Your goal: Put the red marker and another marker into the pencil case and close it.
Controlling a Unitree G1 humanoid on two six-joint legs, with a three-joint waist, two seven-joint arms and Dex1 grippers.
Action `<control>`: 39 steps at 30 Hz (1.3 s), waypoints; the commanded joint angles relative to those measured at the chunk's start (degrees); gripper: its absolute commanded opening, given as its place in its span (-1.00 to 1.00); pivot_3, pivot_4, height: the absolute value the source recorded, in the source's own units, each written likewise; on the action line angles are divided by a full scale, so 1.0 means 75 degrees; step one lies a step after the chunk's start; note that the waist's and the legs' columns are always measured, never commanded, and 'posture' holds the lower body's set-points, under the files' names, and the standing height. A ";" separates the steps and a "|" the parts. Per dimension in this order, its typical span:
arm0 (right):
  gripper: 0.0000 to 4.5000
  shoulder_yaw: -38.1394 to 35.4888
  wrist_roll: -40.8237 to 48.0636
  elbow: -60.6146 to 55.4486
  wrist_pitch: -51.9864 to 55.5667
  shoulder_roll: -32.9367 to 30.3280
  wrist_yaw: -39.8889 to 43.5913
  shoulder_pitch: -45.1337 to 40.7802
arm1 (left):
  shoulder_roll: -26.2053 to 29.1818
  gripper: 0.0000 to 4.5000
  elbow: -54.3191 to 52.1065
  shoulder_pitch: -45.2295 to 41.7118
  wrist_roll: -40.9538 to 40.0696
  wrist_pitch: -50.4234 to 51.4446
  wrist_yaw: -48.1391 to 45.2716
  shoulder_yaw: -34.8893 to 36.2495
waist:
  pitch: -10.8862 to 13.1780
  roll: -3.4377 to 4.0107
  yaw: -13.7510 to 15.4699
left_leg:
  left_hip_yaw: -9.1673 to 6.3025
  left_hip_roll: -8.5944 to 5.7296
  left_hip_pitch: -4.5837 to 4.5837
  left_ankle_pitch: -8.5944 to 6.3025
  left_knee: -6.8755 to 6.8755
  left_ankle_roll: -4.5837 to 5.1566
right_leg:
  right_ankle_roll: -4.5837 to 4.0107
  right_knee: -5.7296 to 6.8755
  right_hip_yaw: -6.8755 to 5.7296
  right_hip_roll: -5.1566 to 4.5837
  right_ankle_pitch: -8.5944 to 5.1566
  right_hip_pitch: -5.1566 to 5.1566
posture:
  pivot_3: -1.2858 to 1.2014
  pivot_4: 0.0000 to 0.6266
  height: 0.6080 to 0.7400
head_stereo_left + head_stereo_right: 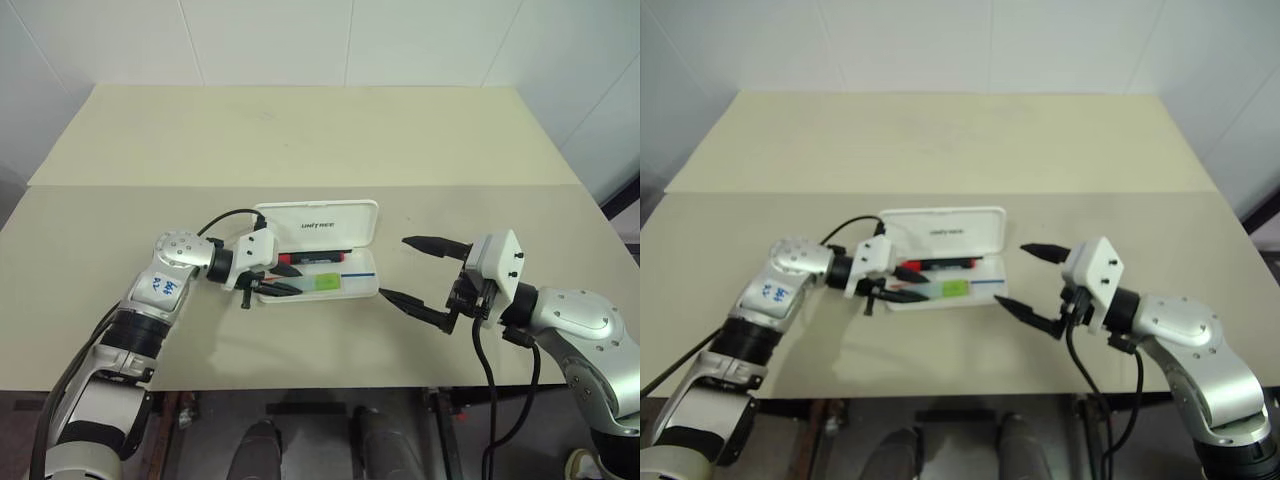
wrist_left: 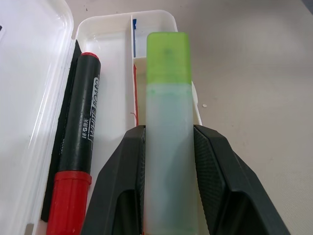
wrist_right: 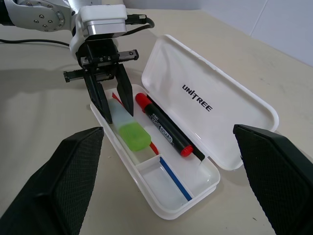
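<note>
Well, the left gripper (image 3: 111, 105) was clamped on the highlighter (image 2: 168, 132), both black fingers (image 2: 120, 181) pressed against its pale body while the lime-green cap stuck out ahead of the tips. It hung over the tray of the pencil case (image 1: 367, 290), the highlighter low inside the tray (whether it touched the floor could not be told). Just beside the gripper, on the lid side, lay the red marker (image 3: 162, 128), resting in the tray along the hinge edge, black barrel, red at both ends. Past the highlighter's cap, beyond a small divider, a thin blue strip ran along the long dividing wall, at the edge of the end compartment. The lid (image 1: 320, 222) stood open, tilted back behind the tray with its UNITREE lettering showing. The right gripper (image 1: 420, 272) waited just off the case's far end from the left one, spread wide and holding nothing, one finger on each side of that end. Everything sat on the beige table (image 1: 300, 130).
</note>
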 commanded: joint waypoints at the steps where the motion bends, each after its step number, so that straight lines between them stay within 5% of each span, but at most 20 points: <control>1: 1.00 -0.0200 0.0119 -0.0290 -0.0089 0.0038 -0.0077 -0.0021 | 0.0059 -0.56 -0.0023 -0.0144 0.0174 0.0002 0.0061 -0.0012 | 0.0000 0.0000 -0.0001 | 0.0000 0.0000 0.0000 0.0001 0.0000 0.0000 | -0.0002 0.0000 0.0000 0.0000 0.0001 0.0000 | 0.03 -0.52 1.00; 2: 1.00 -0.0195 0.0116 -0.0288 -0.0095 0.0047 -0.0085 -0.0020 | 0.0044 -0.56 -0.0077 -0.0141 0.0129 0.0122 0.0015 -0.0020 | 0.0000 0.0000 -0.0001 | 0.0000 0.0000 0.0000 0.0003 0.0000 0.0000 | -0.0005 0.0000 0.0000 0.0000 0.0001 0.0000 | 0.03 -0.52 1.00; 3: 1.00 -0.0194 0.0116 -0.0284 -0.0101 0.0058 -0.0093 -0.0019 | 0.0047 -0.31 -0.0134 -0.0133 0.0116 0.0169 -0.0066 -0.0063 | 0.0000 0.0000 -0.0001 | 0.0000 0.0000 0.0000 0.0004 0.0001 0.0000 | -0.0006 0.0000 0.0000 0.0000 0.0001 0.0000 | 0.03 -0.52 1.00; 10: 1.00 -0.0181 0.0112 -0.0303 -0.0097 0.0088 -0.0126 -0.0013 | -0.0009 0.63 -0.0264 -0.0090 0.0149 0.0078 -0.0037 -0.0086 | 0.0000 0.0000 0.0006 | 0.0000 0.0000 -0.0003 0.0005 -0.0004 0.0000 | -0.0005 -0.0008 0.0000 0.0000 0.0004 0.0000 | 0.03 -0.52 1.00; 25: 1.00 -0.0045 0.0055 -0.0040 -0.0156 0.0243 -0.0121 -0.0141 | 0.0106 0.63 -0.1140 0.0350 -0.0541 0.0385 -0.0512 0.0242 | 0.0000 0.0000 0.0002 | 0.0000 0.0000 -0.0005 0.0004 -0.0007 -0.0001 | -0.0004 -0.0013 0.0000 0.0000 0.0004 0.0000 | 0.03 -0.52 1.00; 33: 1.00 -0.0835 0.0048 0.1173 -0.0379 -0.0173 0.0445 0.0234 | -0.0028 0.63 -0.1830 0.0685 -0.1629 0.0646 -0.0362 0.1061 | 0.0000 0.0000 0.0011 | 0.0000 0.0000 -0.0008 0.0003 -0.0008 -0.0001 | -0.0003 -0.0018 0.0000 -0.0001 0.0005 0.0002 | 0.03 -0.52 1.00; 37: 1.00 -0.1122 -0.0143 0.2336 -0.0682 -0.0878 0.1174 0.0031 | 0.0107 0.97 -0.2714 0.1016 -0.2363 0.1265 -0.0218 0.1550 | 0.0000 0.0000 0.0002 | 0.0000 0.0000 -0.0007 0.0003 -0.0009 -0.0001 | -0.0002 -0.0018 0.0001 -0.0001 0.0005 0.0003 | 0.03 -0.52 1.00; 39: 1.00 -0.1114 -0.0356 0.3159 -0.0993 -0.1198 0.1540 -0.0283 | 0.0225 0.99 -0.3152 0.1154 -0.2650 0.1680 -0.0118 0.1699 | 0.0000 0.0000 -0.0023 | 0.0001 0.0000 -0.0005 0.0003 -0.0007 -0.0001 | -0.0002 -0.0020 0.0002 -0.0001 0.0005 0.0004 | 0.03 -0.52 1.00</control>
